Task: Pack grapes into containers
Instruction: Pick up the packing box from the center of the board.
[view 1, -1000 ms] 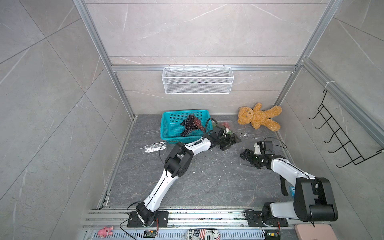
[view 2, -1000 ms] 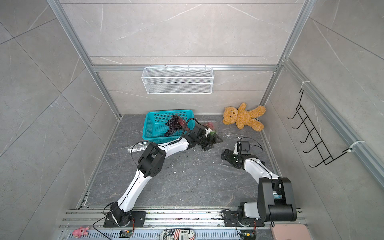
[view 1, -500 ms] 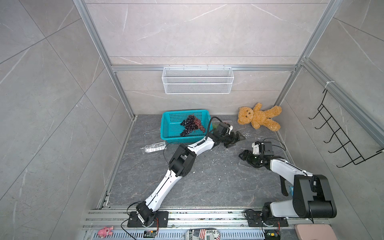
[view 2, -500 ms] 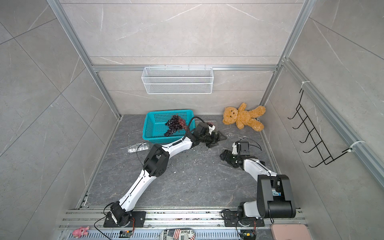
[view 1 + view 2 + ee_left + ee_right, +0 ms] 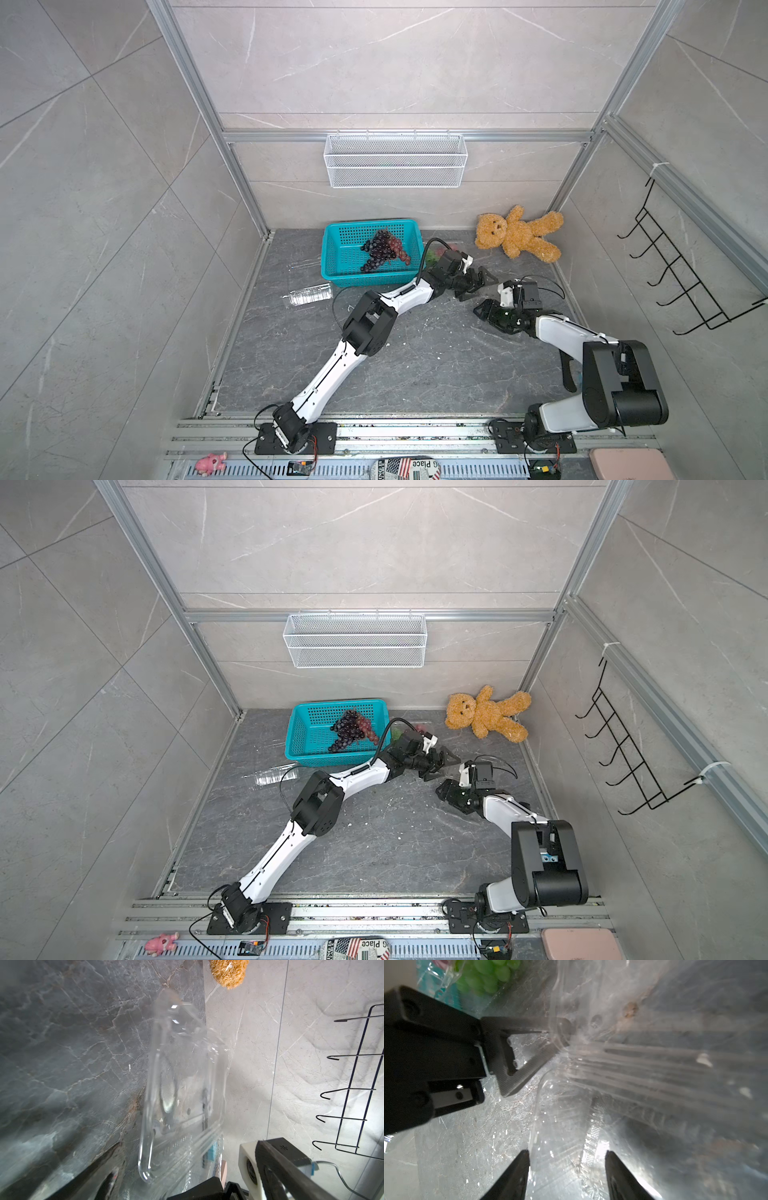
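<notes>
While our left gripper gapes and we cannot tell if our right gripper pinches the clear box at two o'clock, squeezing may buckle it.

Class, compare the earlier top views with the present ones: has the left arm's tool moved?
Yes. The left tool has shifted rightward, further from the teal basket, which is fixed.
</notes>
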